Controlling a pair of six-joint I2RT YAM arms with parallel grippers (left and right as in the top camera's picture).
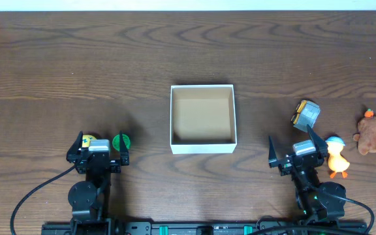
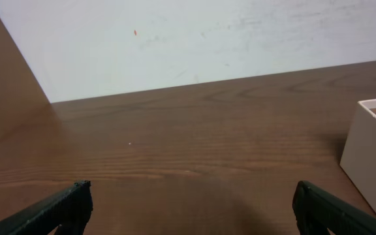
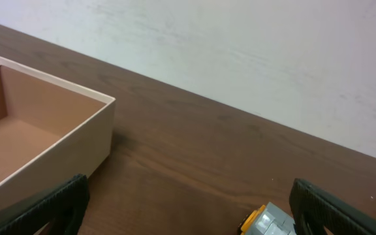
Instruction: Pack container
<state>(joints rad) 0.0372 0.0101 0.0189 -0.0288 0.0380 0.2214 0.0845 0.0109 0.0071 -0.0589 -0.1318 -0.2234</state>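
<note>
The container [image 1: 202, 144], a square white box with a brown inside, sits empty at the table's middle. My left gripper [image 1: 101, 139] is open and empty at the front left; the container's corner [image 2: 371, 147] shows at the right of the left wrist view [image 2: 191, 212]. A yellow toy [image 1: 89, 139] and a green toy [image 1: 119, 141] lie beneath that gripper, hidden from its wrist camera. My right gripper [image 1: 292, 140] is open and empty at the front right. A grey and yellow toy [image 1: 305, 114] lies just beyond it and also shows in the right wrist view [image 3: 269, 222], with the container [image 3: 57, 140] at the left there.
A yellow duck with a blue cap [image 1: 336, 156] lies right of the right gripper. A brown plush toy [image 1: 375, 134] lies near the table's right edge. Bare wood stretches behind the container to a white wall [image 2: 194, 39].
</note>
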